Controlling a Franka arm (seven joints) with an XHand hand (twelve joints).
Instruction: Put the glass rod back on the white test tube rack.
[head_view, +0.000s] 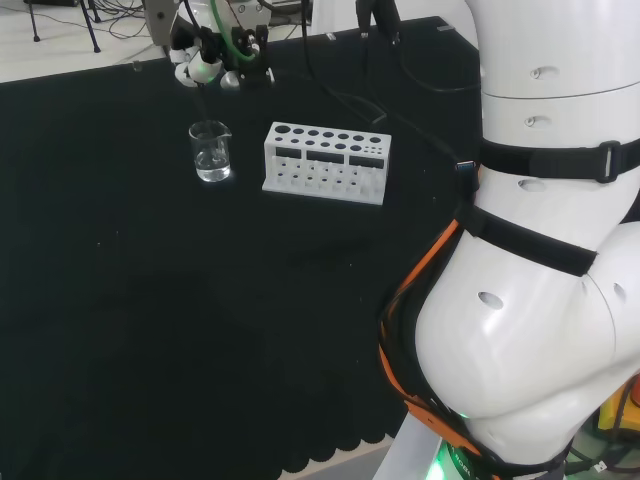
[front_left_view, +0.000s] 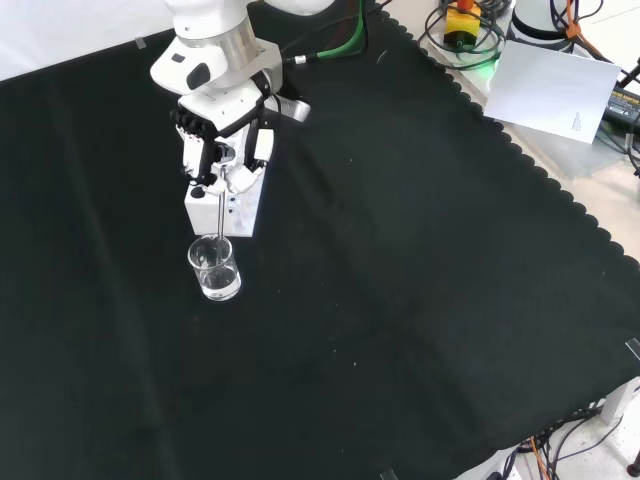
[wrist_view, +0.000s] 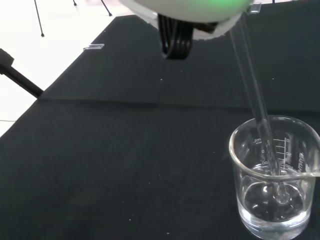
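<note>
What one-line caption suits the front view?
The hand holds a glass rod dipped into a beaker before the white rack.

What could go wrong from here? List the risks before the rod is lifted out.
The glass rod stands with its tip inside the beaker, pinched by the hand. Moving sideways before lifting clear could knock the beaker over and spill its clear liquid. The thin rod could also slip through the fingers, or miss the small holes of the white rack.

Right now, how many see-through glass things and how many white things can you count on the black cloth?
Clear glass: 2, the beaker and the glass rod standing in it, held by the hand.
White: 1, the test tube rack.
Total: 3.
</note>
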